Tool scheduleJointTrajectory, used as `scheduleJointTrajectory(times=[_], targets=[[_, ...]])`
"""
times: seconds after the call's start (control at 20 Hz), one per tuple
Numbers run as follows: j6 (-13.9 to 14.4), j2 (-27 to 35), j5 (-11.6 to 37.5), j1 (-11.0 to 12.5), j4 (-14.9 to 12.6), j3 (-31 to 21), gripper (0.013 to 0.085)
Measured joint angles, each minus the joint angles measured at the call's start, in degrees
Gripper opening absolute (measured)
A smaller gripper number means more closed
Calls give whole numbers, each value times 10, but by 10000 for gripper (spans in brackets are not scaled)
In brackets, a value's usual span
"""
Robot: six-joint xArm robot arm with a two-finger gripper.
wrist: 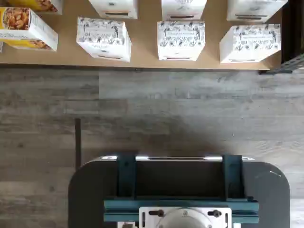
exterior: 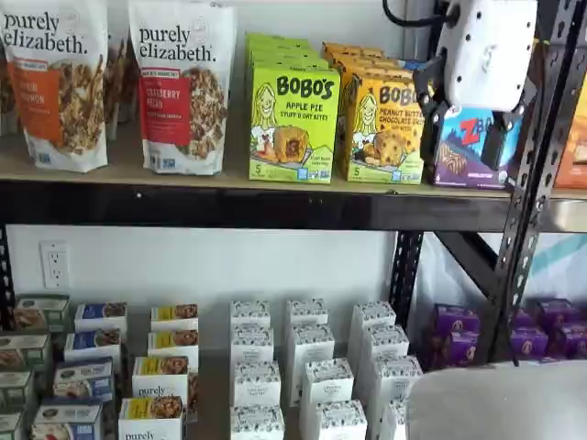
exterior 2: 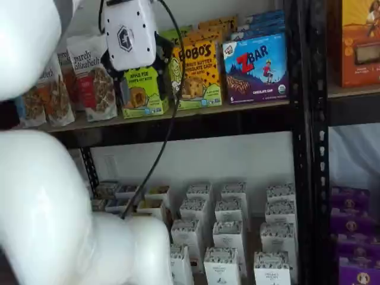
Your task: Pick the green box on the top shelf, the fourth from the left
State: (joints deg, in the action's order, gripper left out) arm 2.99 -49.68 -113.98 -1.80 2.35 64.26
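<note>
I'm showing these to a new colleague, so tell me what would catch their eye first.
Probably the lime-green box on the top shelf, between the granola bags and an orange-yellow box. Next, the white gripper hanging before the blue-purple ZBar box, its black fingers apart and holding nothing. Below stand rows of white patterned boxes.

I see the lime-green box (exterior: 293,124) at nine o'clock of an orange-yellow box (exterior: 383,128); white cartons (wrist: 181,40) carry black leaf print
</note>
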Motion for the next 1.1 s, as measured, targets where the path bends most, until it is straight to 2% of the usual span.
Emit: scheduleJointTrajectory(times=[0.05, 0.1, 0.15, 0.2, 0.55, 0.95, 1.1], targets=[[-9, -4, 5, 16, 17, -4, 850], [-28, -12, 16, 51, 54, -12, 850], [-37, -16, 21, 65, 71, -15, 850], [-38, -16, 22, 67, 75, -15, 850], [-29, -18, 30, 53, 71, -19, 850], [1, -14, 62, 15, 56, -23, 850], [22, -6, 77, -9, 54, -21, 850]])
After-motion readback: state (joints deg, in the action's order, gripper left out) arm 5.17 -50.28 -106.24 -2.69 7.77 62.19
